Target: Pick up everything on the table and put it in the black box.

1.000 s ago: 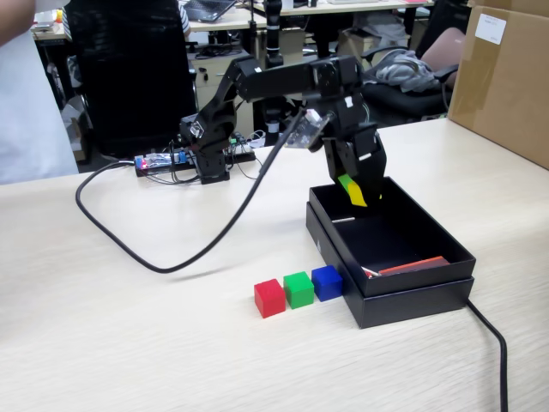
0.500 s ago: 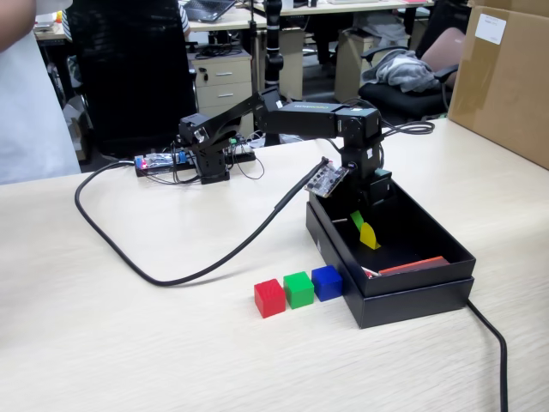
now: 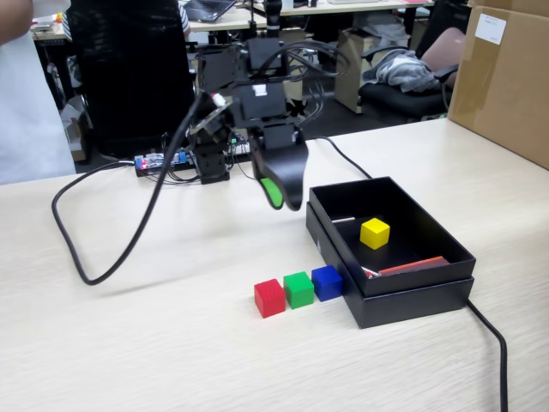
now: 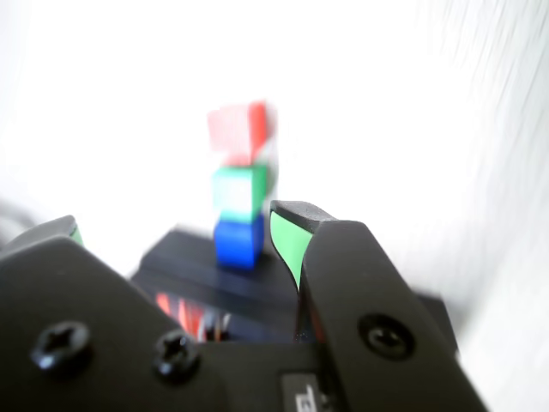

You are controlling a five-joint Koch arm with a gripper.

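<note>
While the fixed view showed the yellow cube (image 3: 375, 233) inside the black box (image 3: 410, 296), right of the empty, parted pincer (image 3: 280, 196), only the wrist view showed open air between its tips, with the blue cube (image 4: 238, 241), green cube (image 4: 241, 190) and red cube (image 4: 240, 132) lined beyond the box rim.

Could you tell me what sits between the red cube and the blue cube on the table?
The green cube sits between the red cube and the blue cube, the three in a tight row beside the black box. Both the fixed view and the wrist view show this.
</note>
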